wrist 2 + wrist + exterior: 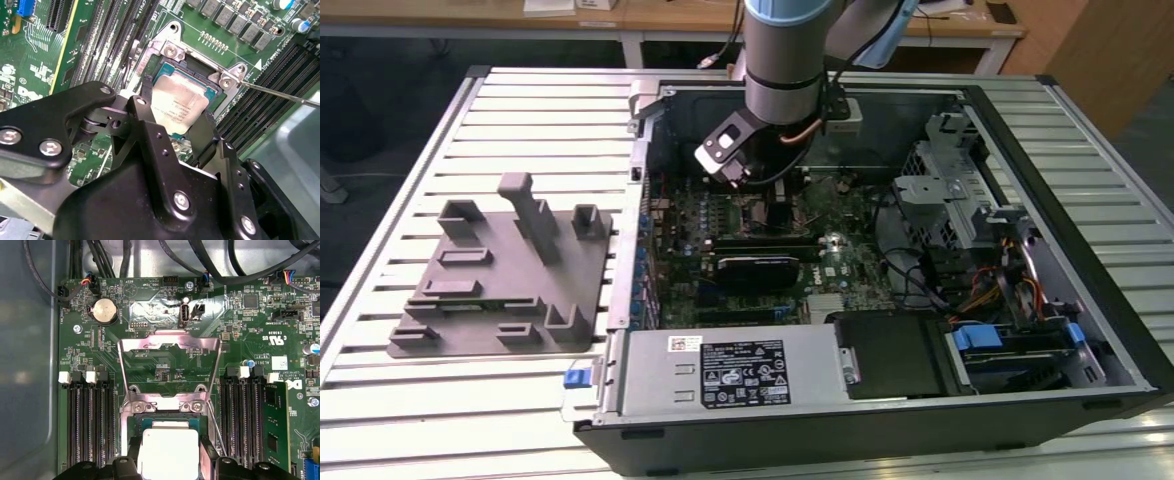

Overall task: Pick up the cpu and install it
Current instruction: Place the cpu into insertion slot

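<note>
Over the socket frame (pixel 172 50), toward twelve o'clock inside the computer case (pixel 854 440) in the exterior view, the claw (pixel 175 117) appears clenched on the cpu (pixel 180 102) by two opposite edges. Whether it is seated is unclear. Judgement: keep the chip level, corners matched, with no sideways drag.
</note>
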`<state>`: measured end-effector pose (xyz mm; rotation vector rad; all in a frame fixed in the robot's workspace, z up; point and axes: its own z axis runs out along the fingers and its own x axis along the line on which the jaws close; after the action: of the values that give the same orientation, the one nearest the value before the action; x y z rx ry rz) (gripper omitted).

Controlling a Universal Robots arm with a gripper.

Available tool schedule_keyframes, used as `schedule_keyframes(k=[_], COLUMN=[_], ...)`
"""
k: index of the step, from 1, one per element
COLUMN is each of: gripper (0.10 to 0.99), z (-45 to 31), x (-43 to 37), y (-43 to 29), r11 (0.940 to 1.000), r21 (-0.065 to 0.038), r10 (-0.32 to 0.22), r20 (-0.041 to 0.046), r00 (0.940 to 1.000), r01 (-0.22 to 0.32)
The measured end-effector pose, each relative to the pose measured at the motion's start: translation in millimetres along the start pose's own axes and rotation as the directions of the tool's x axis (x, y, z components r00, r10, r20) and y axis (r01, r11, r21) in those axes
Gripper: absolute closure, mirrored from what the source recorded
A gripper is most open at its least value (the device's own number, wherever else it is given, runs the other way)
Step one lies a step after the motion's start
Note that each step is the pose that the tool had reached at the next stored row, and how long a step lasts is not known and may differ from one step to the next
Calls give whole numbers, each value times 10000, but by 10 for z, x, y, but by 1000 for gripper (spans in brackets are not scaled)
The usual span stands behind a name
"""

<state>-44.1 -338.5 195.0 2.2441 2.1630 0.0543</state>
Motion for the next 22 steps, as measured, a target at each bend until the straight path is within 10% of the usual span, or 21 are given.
schedule_keyframes(k=[22], gripper=[549], z=[27], x=[-1], y=[-1], r11=[9990], r21=[4], r10=[-456], r20=[-165], r00=[9988], r01=[456])
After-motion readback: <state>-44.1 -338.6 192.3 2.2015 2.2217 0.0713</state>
